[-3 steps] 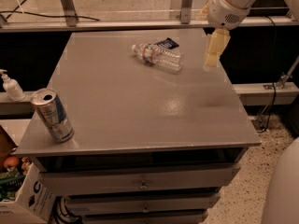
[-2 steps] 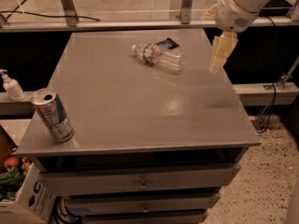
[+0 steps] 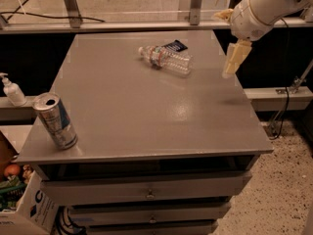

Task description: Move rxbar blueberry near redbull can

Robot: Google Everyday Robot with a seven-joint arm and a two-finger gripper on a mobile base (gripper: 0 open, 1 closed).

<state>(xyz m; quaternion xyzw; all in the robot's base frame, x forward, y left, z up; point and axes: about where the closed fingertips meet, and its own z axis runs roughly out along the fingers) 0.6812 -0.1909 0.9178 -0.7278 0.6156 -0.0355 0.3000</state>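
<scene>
The rxbar blueberry (image 3: 175, 46), a small dark flat bar with white print, lies at the far middle of the grey table (image 3: 146, 116), partly behind a clear plastic water bottle (image 3: 166, 59) lying on its side. The redbull can (image 3: 55, 120) stands at the table's near left corner, silver and blue, with its top open. My gripper (image 3: 233, 61) hangs on the white arm above the table's right edge, to the right of the bottle and the bar, pointing down and holding nothing.
A white pump bottle (image 3: 11, 90) stands on a ledge left of the table. A cardboard box (image 3: 19, 204) with items sits on the floor at the lower left. Drawers (image 3: 146, 192) sit under the tabletop. A metal rail runs behind the table.
The arm and gripper have moved a little to the right, toward the table's right edge. The bar, the bottle and the can have not moved.
</scene>
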